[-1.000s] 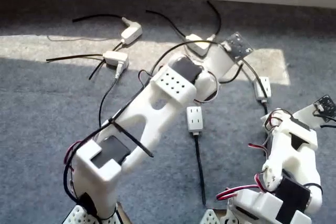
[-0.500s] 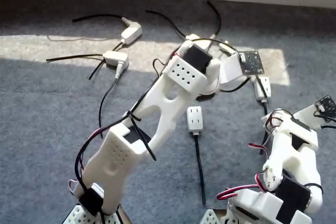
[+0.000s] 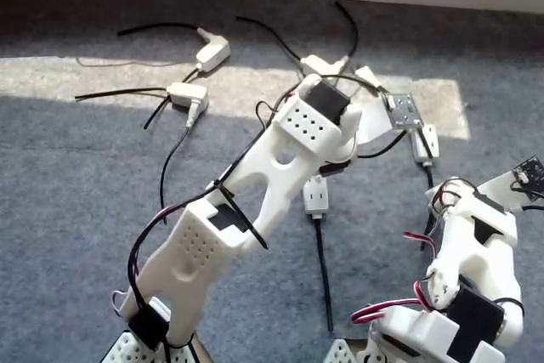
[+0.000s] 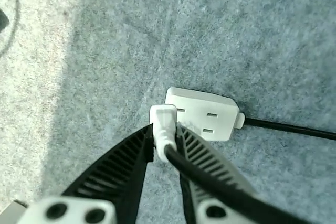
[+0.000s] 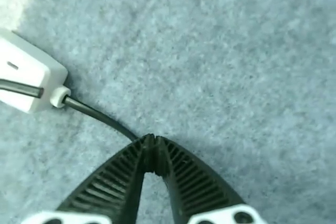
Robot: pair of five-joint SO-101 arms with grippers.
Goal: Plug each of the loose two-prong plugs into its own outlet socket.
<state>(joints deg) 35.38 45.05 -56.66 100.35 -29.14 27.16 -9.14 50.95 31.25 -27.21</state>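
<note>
My left gripper [image 4: 164, 132] is shut on a white two-prong plug [image 4: 163, 124] whose black cord runs back between the fingers. The plug's tip sits at the edge of a white outlet block [image 4: 202, 114] lying on the carpet; I cannot tell whether the prongs are in a socket. In the high view the left wrist hangs right beside this outlet [image 3: 424, 140]. A second outlet [image 3: 315, 193] lies to the right. Loose plugs lie at the back [image 3: 212, 53], [image 3: 189, 95], [image 3: 323, 65]. My right gripper [image 5: 150, 156] is shut and holds nothing, just above a black cable [image 5: 100, 116].
Grey carpet [image 3: 68, 176] covers the floor, with a sunlit band across the back. Black cords trail from the plugs and both outlets. The right arm [image 3: 472, 269] is folded at the front right. The second outlet [image 5: 26, 80] lies ahead of the right gripper.
The left arm has swung right and stretched out, bringing its wrist over to the mid-carpet outlet. The right arm has stayed put.
</note>
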